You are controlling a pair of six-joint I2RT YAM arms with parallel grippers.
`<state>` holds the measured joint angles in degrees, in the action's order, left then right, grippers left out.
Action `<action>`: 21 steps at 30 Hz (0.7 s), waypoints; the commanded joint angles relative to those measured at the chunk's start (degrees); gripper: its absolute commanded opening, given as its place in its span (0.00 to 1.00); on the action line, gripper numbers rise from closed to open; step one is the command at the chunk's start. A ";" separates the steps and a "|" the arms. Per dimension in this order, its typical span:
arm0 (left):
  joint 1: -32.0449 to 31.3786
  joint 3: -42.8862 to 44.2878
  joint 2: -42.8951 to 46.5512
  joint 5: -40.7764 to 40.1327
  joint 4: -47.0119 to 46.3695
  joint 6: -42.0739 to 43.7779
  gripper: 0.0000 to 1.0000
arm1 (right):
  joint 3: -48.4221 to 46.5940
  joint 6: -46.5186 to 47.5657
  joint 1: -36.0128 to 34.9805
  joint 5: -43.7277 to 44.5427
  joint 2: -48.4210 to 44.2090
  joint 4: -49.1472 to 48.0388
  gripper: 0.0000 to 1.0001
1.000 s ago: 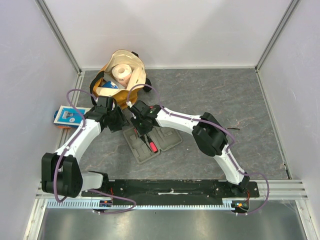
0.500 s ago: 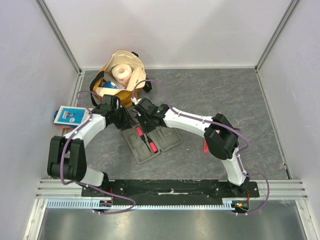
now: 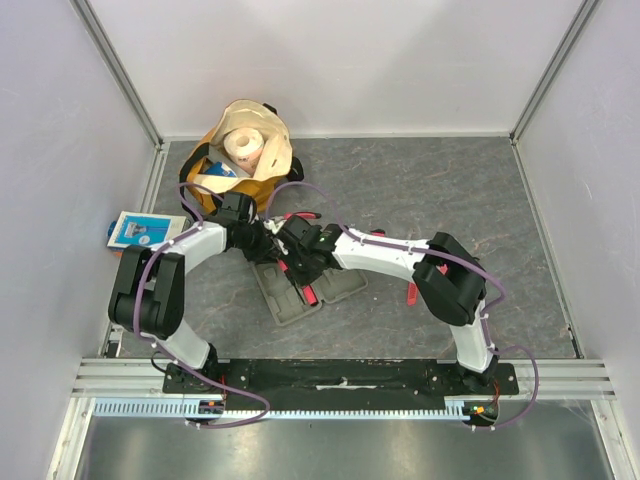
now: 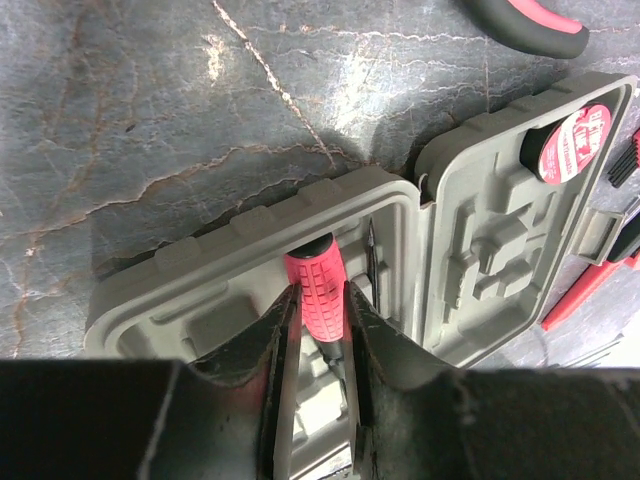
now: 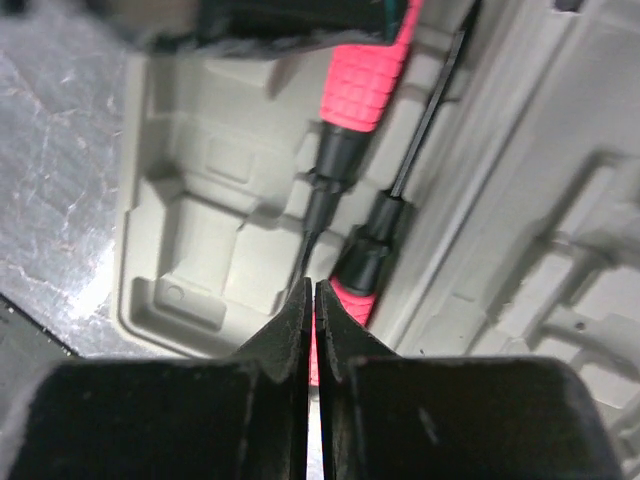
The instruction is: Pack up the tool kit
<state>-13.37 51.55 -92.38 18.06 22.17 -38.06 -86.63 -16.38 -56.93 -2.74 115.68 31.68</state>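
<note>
The grey tool kit case (image 3: 343,286) lies open in the middle of the table. In the left wrist view my left gripper (image 4: 318,292) is shut on the red ribbed handle of a screwdriver (image 4: 316,283) that lies in the case's tray (image 4: 215,305). A round tape measure (image 4: 575,143) sits in the other half. My right gripper (image 5: 313,290) hangs low over the same tray (image 5: 195,250), fingers pressed together and holding nothing. Under it lies a second red-handled screwdriver (image 5: 372,243). From above, both grippers (image 3: 265,244) (image 3: 297,265) meet over the case.
Red-and-black pliers (image 4: 530,25) lie on the table beyond the case. Another red tool (image 3: 411,293) lies right of the case. A tan-and-yellow bag with a paper roll (image 3: 243,150) stands at the back left, a blue-and-white packet (image 3: 138,230) by the left wall.
Both grippers have moved in over the open case. The left jaws have narrowed onto the screwdriver handle, and the right jaws have closed fully.
</note>
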 commanded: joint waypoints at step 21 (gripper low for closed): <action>-1.49 4.09 -3.33 -2.42 2.96 1.33 0.32 | 3.40 3.20 -2.05 -3.32 -2.74 -0.39 0.00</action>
<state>-14.61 54.06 -94.91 16.64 24.27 -37.98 -83.48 -14.28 -59.00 -5.19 114.34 30.89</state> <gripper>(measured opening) 0.318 0.004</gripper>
